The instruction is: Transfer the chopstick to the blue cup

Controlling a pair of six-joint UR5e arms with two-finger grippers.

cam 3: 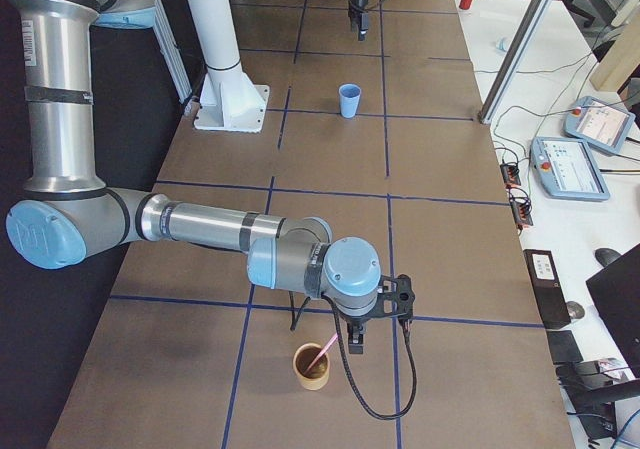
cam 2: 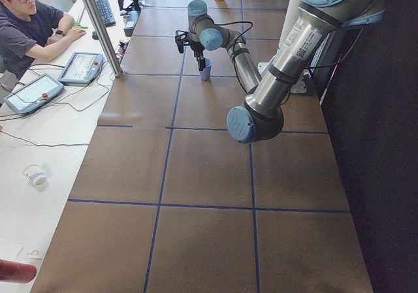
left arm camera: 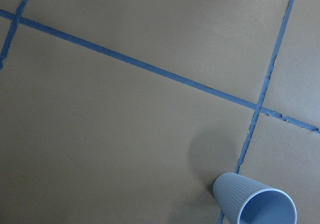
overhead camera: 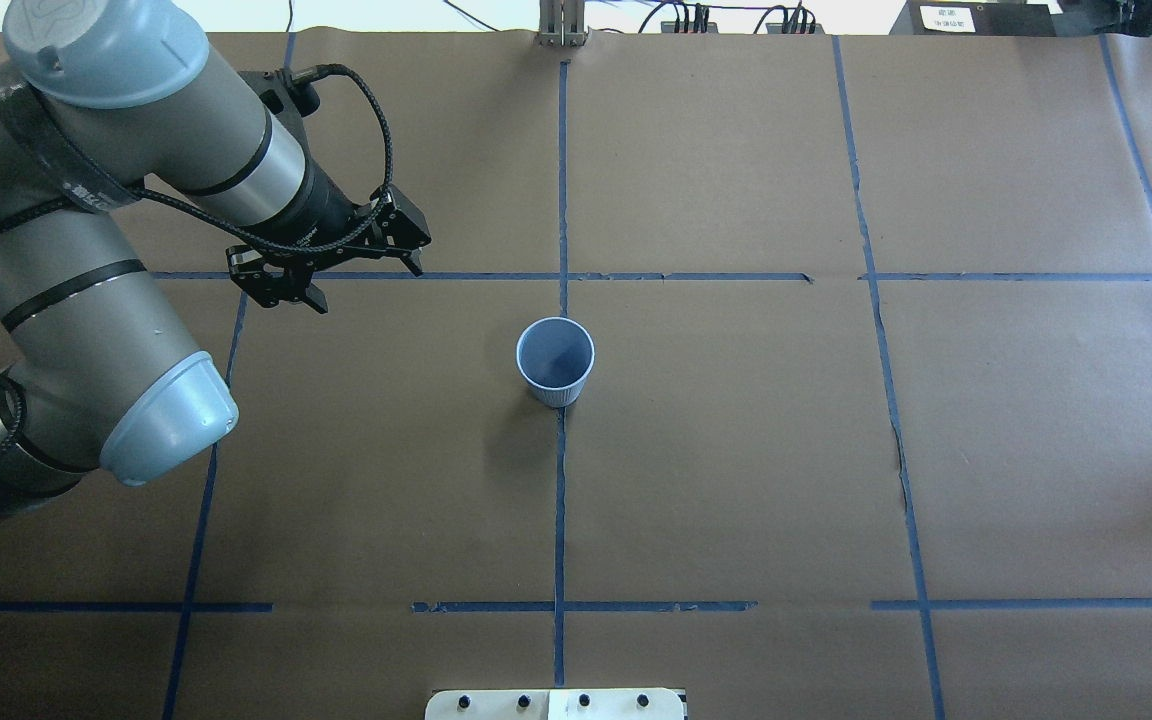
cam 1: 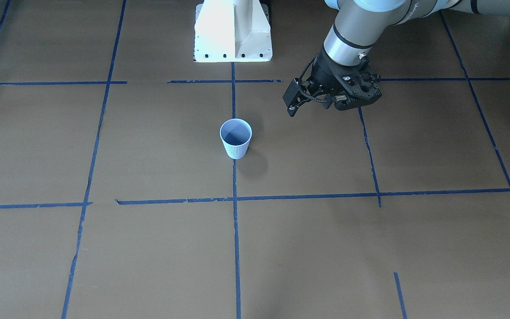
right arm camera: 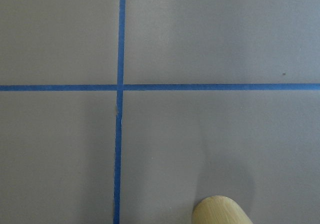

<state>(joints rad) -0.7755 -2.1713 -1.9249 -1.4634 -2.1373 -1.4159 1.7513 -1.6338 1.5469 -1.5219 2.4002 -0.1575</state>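
The blue cup (overhead camera: 555, 362) stands upright and empty at the table's middle, on a blue tape line; it also shows low right in the left wrist view as the blue cup (left arm camera: 255, 204). My left gripper (overhead camera: 364, 283) hovers open, holding nothing, above the table to the cup's left and slightly beyond it. The pinkish chopstick (cam 3: 326, 349) leans in a tan cup (cam 3: 311, 366) far off at the table's right end. My right gripper (cam 3: 372, 321) hangs just beside that tan cup; it is open.
The white robot base (cam 1: 233, 31) sits at the table's robot-side edge. Blue tape lines cross the brown paper cover. A person (cam 2: 26, 25) sits at a side desk with tablets (cam 2: 81, 68). The tan cup's lower side shows low in the right wrist view.
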